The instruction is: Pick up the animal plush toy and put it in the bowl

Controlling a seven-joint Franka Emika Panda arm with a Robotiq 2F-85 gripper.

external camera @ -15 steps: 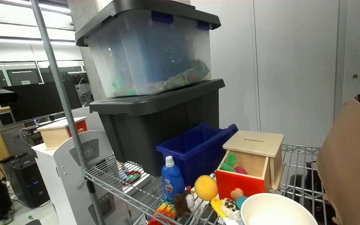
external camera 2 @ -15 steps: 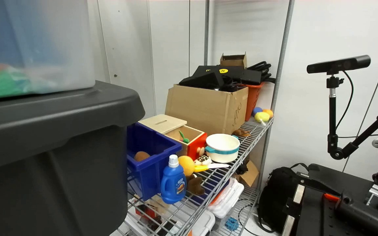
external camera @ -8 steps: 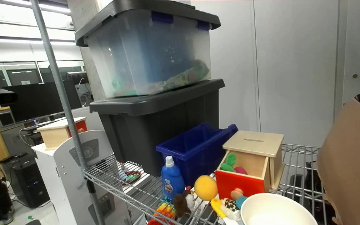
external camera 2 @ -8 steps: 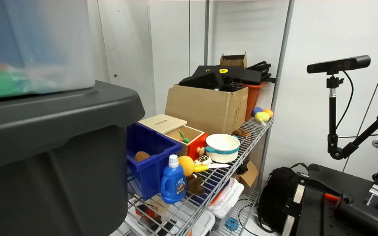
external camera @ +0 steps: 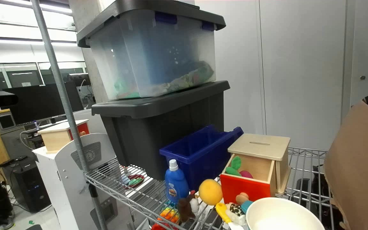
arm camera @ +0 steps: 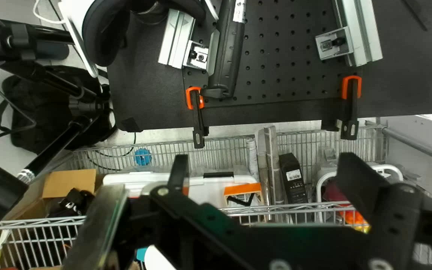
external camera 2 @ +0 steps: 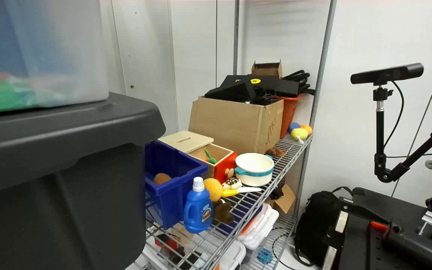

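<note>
The animal plush toy (external camera: 185, 210) is a small dark brown lump on the wire shelf near its front edge. It also shows in an exterior view (external camera 2: 222, 212), beside the blue bottle. The bowl (external camera: 284, 214) is wide and cream-white, cut off by the lower edge; in an exterior view (external camera 2: 255, 180) it stands upright with teal handles. In the wrist view only a white and teal sliver, seemingly the bowl (arm camera: 155, 259), shows behind the gripper. My gripper (arm camera: 264, 165) is open, with nothing between its fingers; neither exterior view shows its fingers. The toy is not visible in the wrist view.
On the shelf stand the blue bottle (external camera: 176, 182), a yellow-orange ball (external camera: 210, 192), a toy knife (external camera 2: 240, 191), a wooden box with red drawer (external camera: 251, 172) and a blue bin (external camera: 200, 153). Stacked totes (external camera: 161, 127) and a cardboard box (external camera 2: 234, 120) flank them.
A dark piece, seemingly part of the arm, has come in at the upper right edge of an exterior view. The toy, the bowl and the other shelf things have not moved.
</note>
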